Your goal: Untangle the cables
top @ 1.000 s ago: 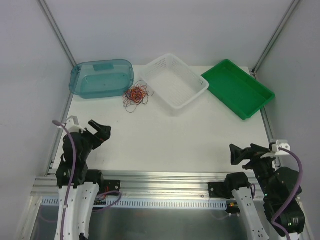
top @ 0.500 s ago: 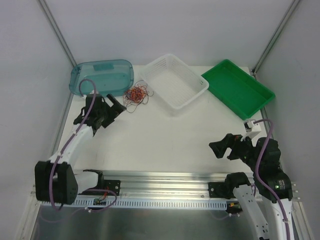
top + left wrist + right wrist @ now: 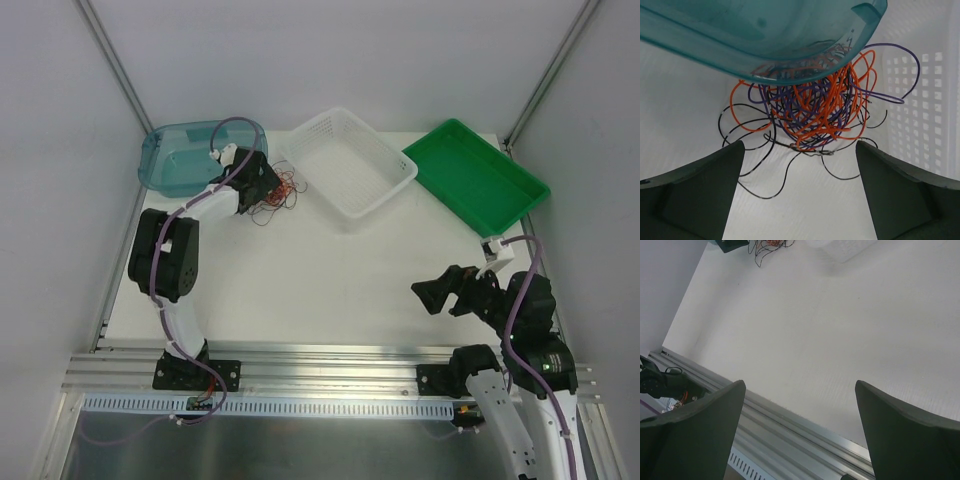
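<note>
The cable tangle (image 3: 280, 189), thin orange, purple and black wires, lies on the white table between the teal bin and the white basket. In the left wrist view the tangle (image 3: 815, 107) sits just ahead of my open fingers, its far part under the bin's rim. My left gripper (image 3: 258, 186) is open at the tangle's near-left side, holding nothing; in its own view (image 3: 799, 200) a few black loops lie between the fingers. My right gripper (image 3: 432, 294) is open and empty over the table's near right; its own view (image 3: 799, 435) shows bare table.
A teal bin (image 3: 190, 158) stands at the back left, a white basket (image 3: 352, 165) at the back middle, and a green tray (image 3: 476, 180) at the back right. The aluminium rail (image 3: 320, 360) runs along the near edge.
My left arm has swung from near its base out to the back, reaching the tangle by the teal bin. My right gripper has moved forward and left a little.
</note>
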`<action>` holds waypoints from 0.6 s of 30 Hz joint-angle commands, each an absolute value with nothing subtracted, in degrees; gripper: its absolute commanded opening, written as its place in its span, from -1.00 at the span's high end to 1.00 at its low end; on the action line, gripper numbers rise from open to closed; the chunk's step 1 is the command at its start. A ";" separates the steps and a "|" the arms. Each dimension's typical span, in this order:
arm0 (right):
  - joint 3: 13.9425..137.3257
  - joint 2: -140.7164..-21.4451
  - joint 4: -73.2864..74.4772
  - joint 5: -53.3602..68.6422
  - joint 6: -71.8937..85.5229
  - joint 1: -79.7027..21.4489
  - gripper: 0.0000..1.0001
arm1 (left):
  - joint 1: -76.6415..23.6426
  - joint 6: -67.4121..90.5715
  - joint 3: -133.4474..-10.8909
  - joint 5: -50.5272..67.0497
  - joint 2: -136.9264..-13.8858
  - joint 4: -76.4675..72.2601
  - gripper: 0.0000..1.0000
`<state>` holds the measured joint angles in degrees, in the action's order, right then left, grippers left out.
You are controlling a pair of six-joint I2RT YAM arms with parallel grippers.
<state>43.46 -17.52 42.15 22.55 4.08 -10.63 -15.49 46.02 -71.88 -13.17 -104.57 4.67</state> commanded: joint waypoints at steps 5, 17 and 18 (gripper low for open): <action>41.13 -18.54 36.83 26.54 4.83 -10.46 -0.93 | -16.70 50.62 -76.20 -19.42 -111.44 3.60 -0.53; 41.57 -19.51 38.75 28.65 4.04 -10.28 -0.93 | -18.63 45.45 -62.86 -13.37 -103.73 3.87 1.00; 41.66 -20.56 39.19 29.09 4.13 -10.37 -0.93 | -19.85 44.57 -59.36 -12.58 -100.67 4.22 1.00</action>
<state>40.80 -18.37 39.70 26.61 4.19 -10.63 -17.93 48.42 -64.90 -15.59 -108.36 2.48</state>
